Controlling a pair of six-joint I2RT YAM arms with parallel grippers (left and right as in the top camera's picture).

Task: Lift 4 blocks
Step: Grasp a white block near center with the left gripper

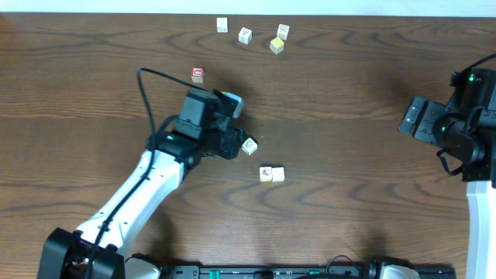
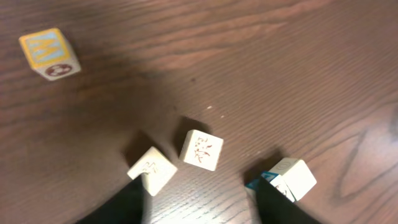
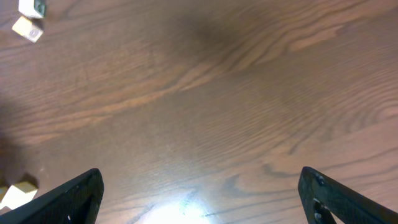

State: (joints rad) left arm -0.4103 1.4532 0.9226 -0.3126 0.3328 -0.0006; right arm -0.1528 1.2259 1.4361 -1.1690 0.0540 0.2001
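The middle block [image 2: 201, 149] lies on the bench [image 2: 298, 68]. It is turned nearly flat-sided to the fingers and sits just ahead of the gap between them, not inside it. Two neighbour blocks flank it. One [image 2: 152, 169] is well below one dark finger [image 2: 132, 204], and the other [image 2: 292, 178] is well below the opposite finger. A teal-faced edge beside that second one may be a further block, but the wrist view cuts it off and I cannot say. From overhead, the far blocks [image 1: 245, 35] sit well apart near a yellow cube [image 1: 277, 45], and a red cube [image 1: 198, 74] lies beside the arm. No block is off the bench yet.

The left end effector [image 2: 200, 194] stands partly open with nothing in it. The right end effector [image 3: 202, 199] is spread wide and empty over bare wood.

The crowding is the main hazard. If the fingers close where they are, I judge they would meet only air above the blocks. If they advance first, the tips could nudge the middle block further off. A slightly askew pinch could also make so small a cube twist and pop out on the lift.
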